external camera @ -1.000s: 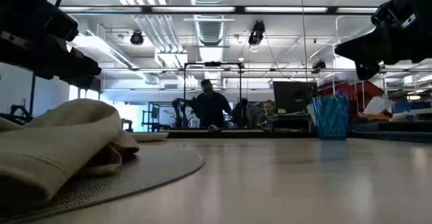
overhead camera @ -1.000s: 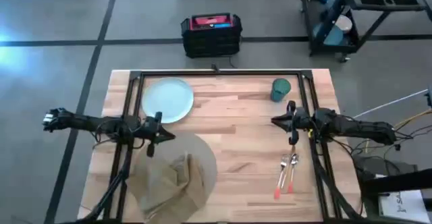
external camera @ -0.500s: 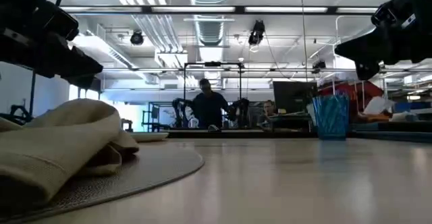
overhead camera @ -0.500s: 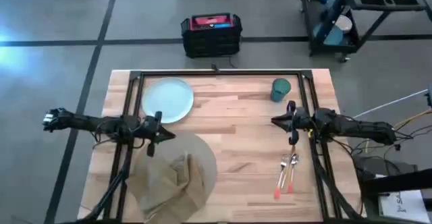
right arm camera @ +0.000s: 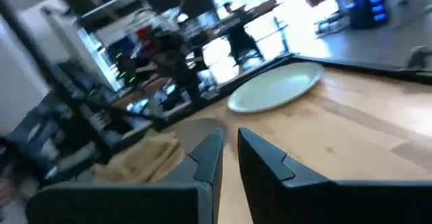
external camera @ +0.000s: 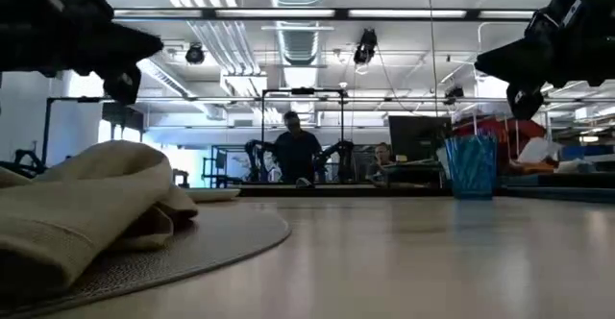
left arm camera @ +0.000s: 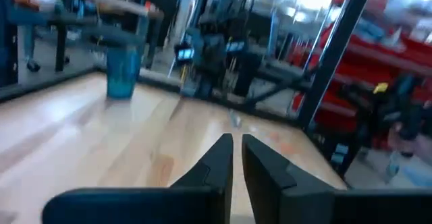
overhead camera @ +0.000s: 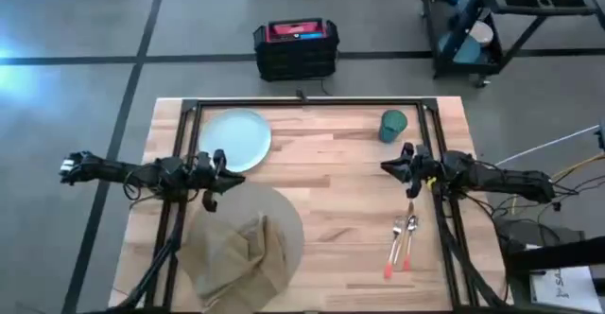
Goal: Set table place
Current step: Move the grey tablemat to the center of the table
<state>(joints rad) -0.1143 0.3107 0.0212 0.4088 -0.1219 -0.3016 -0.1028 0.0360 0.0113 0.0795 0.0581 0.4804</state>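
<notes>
Both arms pulled back a bit since prev frame. Left end effector (overhead camera: 216, 175) and right end effector (overhead camera: 406, 169) are nearly closed, holding nothing. Plate (overhead camera: 233, 140) sits just beyond left one, off the mat (overhead camera: 284, 221). Prob next: open up, grab plate rim.

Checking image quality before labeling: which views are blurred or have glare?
Left wrist view: motion-blurred, teal cup smeared. Right wrist view: blurred, pale blue plate soft. Low view: near napkin out of focus. High view: bluish glare on the floor at far left.
</notes>
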